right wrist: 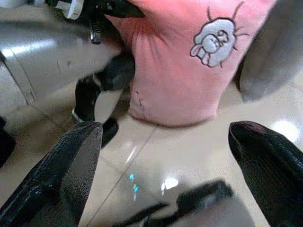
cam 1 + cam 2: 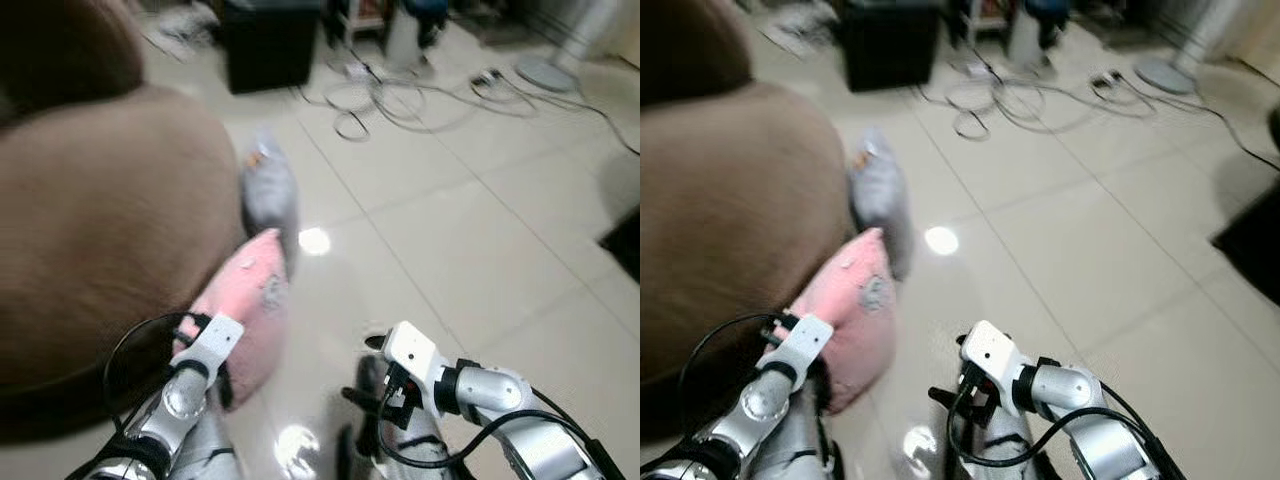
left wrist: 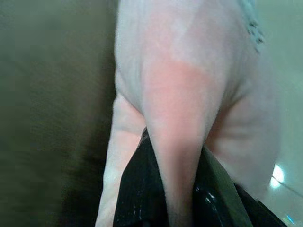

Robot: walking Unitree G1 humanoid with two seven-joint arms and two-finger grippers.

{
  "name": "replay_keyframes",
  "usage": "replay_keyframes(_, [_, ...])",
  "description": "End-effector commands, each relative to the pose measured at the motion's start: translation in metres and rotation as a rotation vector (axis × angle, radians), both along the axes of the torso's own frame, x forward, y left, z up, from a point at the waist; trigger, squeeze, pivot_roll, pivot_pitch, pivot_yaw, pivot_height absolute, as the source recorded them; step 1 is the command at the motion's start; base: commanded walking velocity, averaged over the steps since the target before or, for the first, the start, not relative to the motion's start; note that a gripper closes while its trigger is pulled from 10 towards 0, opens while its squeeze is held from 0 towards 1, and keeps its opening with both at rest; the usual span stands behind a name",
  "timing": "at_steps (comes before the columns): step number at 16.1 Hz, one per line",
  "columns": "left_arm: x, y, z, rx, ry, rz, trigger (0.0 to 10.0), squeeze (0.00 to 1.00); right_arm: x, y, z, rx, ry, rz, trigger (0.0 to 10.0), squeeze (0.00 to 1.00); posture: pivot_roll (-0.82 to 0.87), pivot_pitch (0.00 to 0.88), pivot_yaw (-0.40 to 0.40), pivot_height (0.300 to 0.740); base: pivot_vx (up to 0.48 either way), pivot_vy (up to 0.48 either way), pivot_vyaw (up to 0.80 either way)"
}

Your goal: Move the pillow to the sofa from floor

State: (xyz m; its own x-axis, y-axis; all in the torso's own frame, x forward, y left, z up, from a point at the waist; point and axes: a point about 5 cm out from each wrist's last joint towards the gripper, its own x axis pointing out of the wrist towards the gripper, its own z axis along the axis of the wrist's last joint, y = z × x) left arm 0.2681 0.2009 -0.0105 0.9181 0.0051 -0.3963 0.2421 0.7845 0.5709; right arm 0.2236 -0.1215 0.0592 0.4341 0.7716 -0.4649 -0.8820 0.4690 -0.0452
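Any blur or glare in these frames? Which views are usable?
Left and right eye views: motion-blurred throughout, ceiling-light glare spots on the tiled floor. Left wrist view: soft and dim, the pink pillow pinched in the left gripper too close to focus. Right wrist view: sharpest; rabbit patch readable, right gripper jaws open, floor reflections below.

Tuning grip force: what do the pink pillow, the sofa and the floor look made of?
Pink pillow: soft plush fabric, likely stuffed; it bunches where the left hand pinches it, with a stitched rabbit patch. Sofa: brown matte upholstery, probably cloth. Floor: glossy pale tile, with grout lines and lamp glare.
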Motion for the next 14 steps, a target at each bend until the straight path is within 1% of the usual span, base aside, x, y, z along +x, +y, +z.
replay_keyframes(1, [0.009,-0.012,0.010,-0.042,-0.068,-0.044,0.0,0.00,0.004,-0.009,0.002,-0.009,-0.024,-0.040,10.0,0.00,0.08,0.000,-0.064,0.546,0.000,0.000,0.00])
replay_keyframes(2, [0.021,-0.026,0.026,-0.095,-0.130,-0.127,0.0,0.00,0.020,-0.016,0.012,0.066,-0.061,-0.154,10.0,0.00,0.12,0.000,-0.073,0.546,0.000,0.000,0.00])
replay_keyframes(3, [0.032,-0.034,0.043,-0.123,-0.182,-0.191,0.0,0.00,0.036,-0.020,0.023,0.145,-0.098,-0.259,10.0,0.00,0.12,0.000,-0.062,0.546,0.000,0.000,0.00])
replay_keyframes(4, [0.038,-0.034,0.059,-0.162,-0.242,-0.212,0.0,0.00,0.050,-0.022,0.031,0.187,-0.147,-0.353,10.0,0.00,0.13,0.000,-0.063,0.546,0.000,0.000,0.00])
replay_keyframes(5, [0.040,-0.033,0.073,-0.212,-0.289,-0.222,0.0,0.00,0.059,-0.025,0.036,0.227,-0.178,-0.438,10.0,0.00,0.14,0.000,-0.062,0.546,0.000,0.000,0.00])
replay_keyframes(6, [0.041,-0.033,0.079,-0.221,-0.309,-0.222,0.0,0.00,0.063,-0.025,0.039,0.245,-0.187,-0.457,10.0,0.00,0.15,0.000,-0.057,0.546,0.000,0.000,0.00])
replay_keyframes(7, [0.042,-0.030,0.091,-0.241,-0.347,-0.218,0.0,0.00,0.068,-0.024,0.045,0.279,-0.207,-0.474,10.0,0.00,0.15,0.000,-0.054,0.546,0.000,0.000,0.00])
replay_keyframes(8, [0.042,-0.022,0.111,-0.265,-0.408,-0.195,0.0,0.00,0.075,-0.018,0.057,0.337,-0.230,-0.494,10.0,0.00,0.15,0.000,-0.061,0.546,0.000,0.000,0.00])
replay_keyframes(9, [0.042,-0.017,0.124,-0.278,-0.445,-0.170,0.0,0.00,0.080,-0.014,0.062,0.367,-0.241,-0.518,10.0,0.00,0.16,0.000,-0.066,0.546,0.000,0.000,0.00])
replay_keyframes(10, [0.041,-0.013,0.132,-0.297,-0.459,-0.141,0.0,0.00,0.082,-0.012,0.063,0.375,-0.246,-0.544,10.0,0.00,0.17,0.000,-0.068,0.546,0.000,0.000,0.00])
replay_keyframes(11, [0.038,-0.010,0.140,-0.336,-0.472,-0.104,0.0,0.00,0.082,-0.009,0.061,0.359,-0.247,-0.555,10.0,0.00,0.17,0.000,-0.071,0.546,0.000,0.000,0.00])
replay_keyframes(12, [0.035,-0.011,0.146,-0.378,-0.483,-0.087,8.7,0.00,0.084,-0.010,0.056,0.341,-0.250,-0.584,10.0,0.00,0.18,0.000,-0.076,0.546,0.000,0.000,0.00])
replay_keyframes(13, [0.032,-0.013,0.150,-0.419,-0.480,-0.091,10.0,0.00,0.086,-0.012,0.053,0.359,-0.249,-0.634,10.0,0.00,0.18,0.000,-0.074,0.546,0.000,0.000,0.00])
replay_keyframes(14, [0.029,-0.015,0.153,-0.476,-0.478,-0.076,10.0,0.00,0.089,-0.012,0.054,0.369,-0.243,-0.669,10.0,0.00,0.18,0.000,-0.059,0.556,0.000,0.000,0.00])
